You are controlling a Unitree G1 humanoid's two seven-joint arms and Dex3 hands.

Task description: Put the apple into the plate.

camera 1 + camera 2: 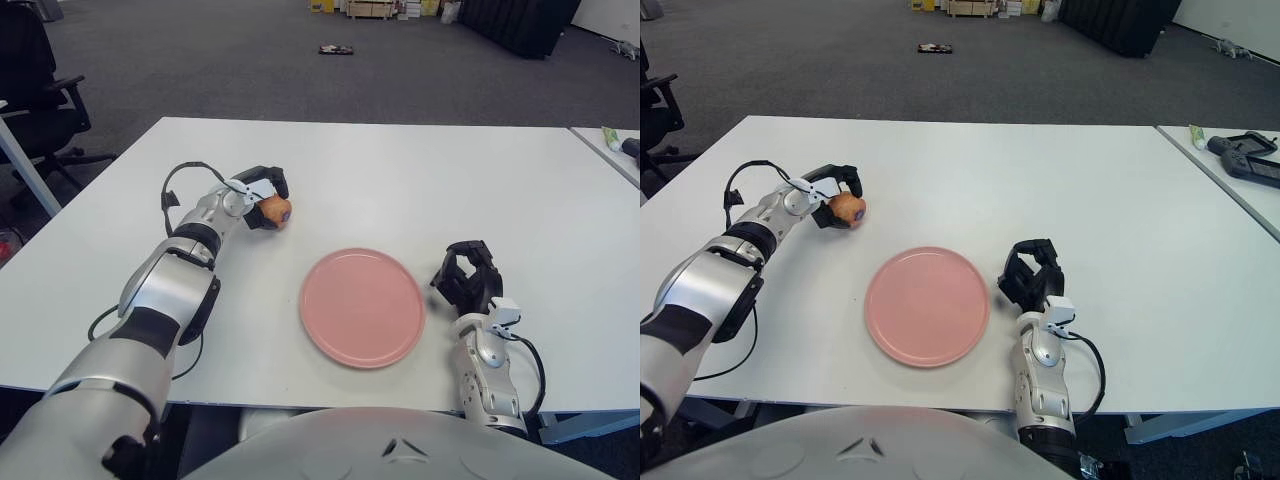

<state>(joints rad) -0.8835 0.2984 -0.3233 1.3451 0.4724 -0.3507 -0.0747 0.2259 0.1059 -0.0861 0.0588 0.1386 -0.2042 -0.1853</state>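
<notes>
An orange-red apple (275,210) sits in the curled black fingers of my left hand (262,196), at the left-middle of the white table (400,170). The fingers wrap over its top and far side, and its right face shows. I cannot tell whether it touches the table. A round pink plate (362,306) lies flat near the front edge, to the right of and nearer than the apple, with nothing on it. My right hand (1032,275) shows just right of the plate, fingers loosely relaxed and holding nothing.
A black office chair (40,90) stands off the table's left far corner. A second table at the right carries a black controller (1245,155) and a small green-white item (1198,137). A cable loop (175,190) hangs off my left forearm.
</notes>
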